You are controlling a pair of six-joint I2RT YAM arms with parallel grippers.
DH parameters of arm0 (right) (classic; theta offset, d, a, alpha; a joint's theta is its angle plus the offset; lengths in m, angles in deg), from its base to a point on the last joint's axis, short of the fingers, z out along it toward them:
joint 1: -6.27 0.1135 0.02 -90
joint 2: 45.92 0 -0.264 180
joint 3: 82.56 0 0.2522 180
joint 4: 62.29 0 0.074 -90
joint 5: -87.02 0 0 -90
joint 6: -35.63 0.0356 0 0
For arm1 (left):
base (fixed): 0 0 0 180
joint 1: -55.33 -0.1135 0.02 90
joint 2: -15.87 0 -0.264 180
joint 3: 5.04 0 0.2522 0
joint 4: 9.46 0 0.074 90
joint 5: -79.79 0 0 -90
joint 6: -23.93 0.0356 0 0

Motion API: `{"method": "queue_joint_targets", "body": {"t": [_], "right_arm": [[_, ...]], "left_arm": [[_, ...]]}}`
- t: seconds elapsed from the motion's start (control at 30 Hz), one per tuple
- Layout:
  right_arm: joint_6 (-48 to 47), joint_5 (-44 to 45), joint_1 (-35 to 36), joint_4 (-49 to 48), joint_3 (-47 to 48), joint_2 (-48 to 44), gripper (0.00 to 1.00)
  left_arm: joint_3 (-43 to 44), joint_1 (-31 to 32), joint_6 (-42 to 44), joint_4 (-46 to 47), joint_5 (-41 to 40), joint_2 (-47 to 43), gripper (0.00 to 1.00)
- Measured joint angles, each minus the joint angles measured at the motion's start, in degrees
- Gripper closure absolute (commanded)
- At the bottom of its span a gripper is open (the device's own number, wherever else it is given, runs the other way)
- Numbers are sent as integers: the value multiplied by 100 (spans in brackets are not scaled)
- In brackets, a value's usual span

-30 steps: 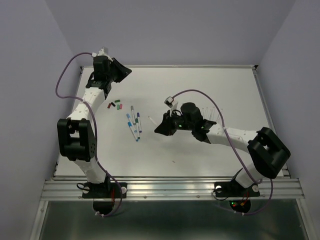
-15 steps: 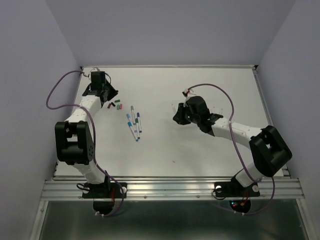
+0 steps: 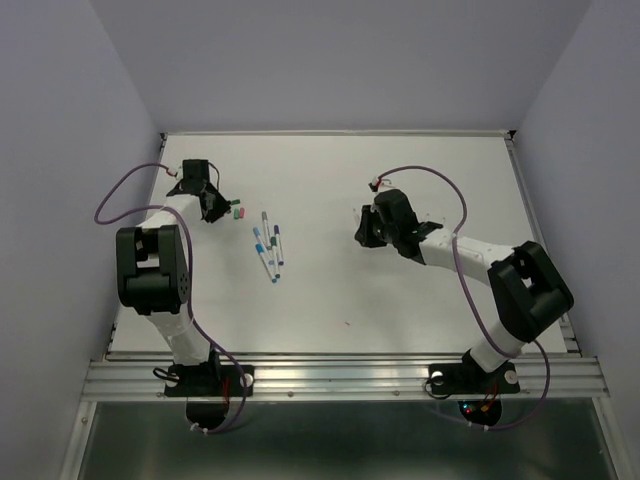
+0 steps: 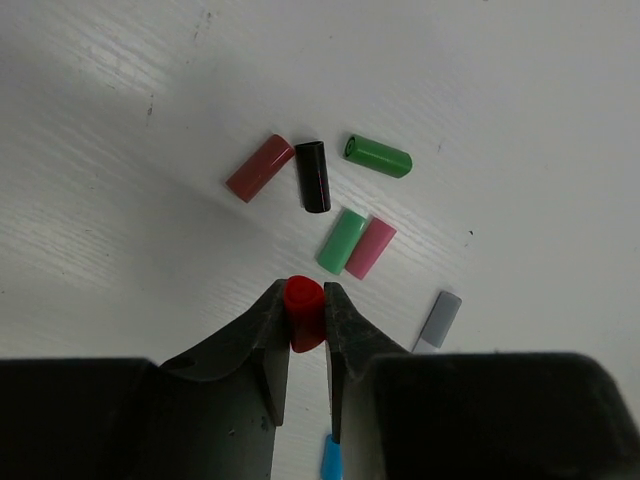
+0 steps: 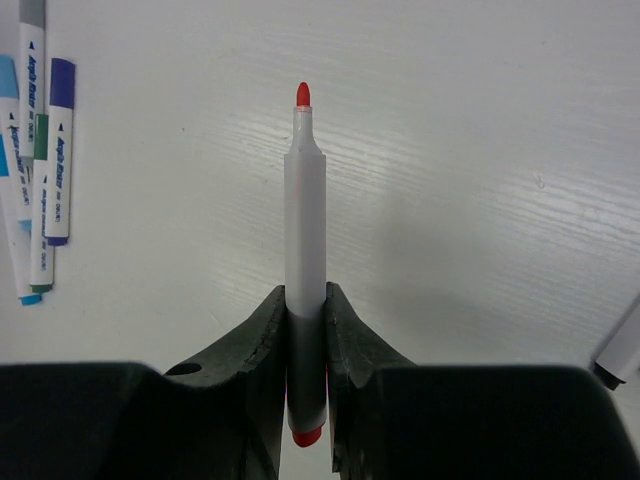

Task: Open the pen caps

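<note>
The left tool clamps the red cap, loose caps just right of it; the right tool grips the uncapped pen.

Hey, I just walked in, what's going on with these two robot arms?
They're uncapping marker pens. The left gripper pinches a red cap just above the loose caps lying at the far left of the table. The right gripper holds the red pen, its tip bare. More pens lie in a cluster between the arms.
</note>
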Motion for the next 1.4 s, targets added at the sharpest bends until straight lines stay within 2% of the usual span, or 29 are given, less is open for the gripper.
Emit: {"method": "queue_joint_targets", "body": {"t": [0.2, 0.67, 0.77, 0.8, 0.87, 0.9, 1.07, 1.23, 1.4], "right_arm": [[-2, 15, -70, 61, 2, 94, 99], [-20, 42, -149, 122, 13, 105, 99], [-17, 142, -160, 122, 13, 105, 99], [-2, 236, -160, 142, 13, 105, 98], [66, 448, -173, 212, 22, 105, 97], [114, 625, -190, 313, 44, 105, 95], [481, 1394, -260, 697, 328, 310, 94], [678, 1803, -315, 918, 656, 813, 94], [715, 1965, -439, 1119, 758, 1161, 91]], "left_arm": [[0, 0, 22, 17, 4, 42, 62], [0, -2, 33, 31, 22, 334, 57], [-2, -4, 39, 33, 144, 302, 46], [-7, -4, 52, 33, 186, 271, 35], [-66, -4, 107, 50, 315, 87, 22], [-103, -4, 109, 63, 361, -13, 13], [-243, -4, 142, 122, 588, -981, 4], [-243, -4, 144, 280, 632, -1749, 2], [-256, -4, 144, 323, 638, -1930, 2]]}}
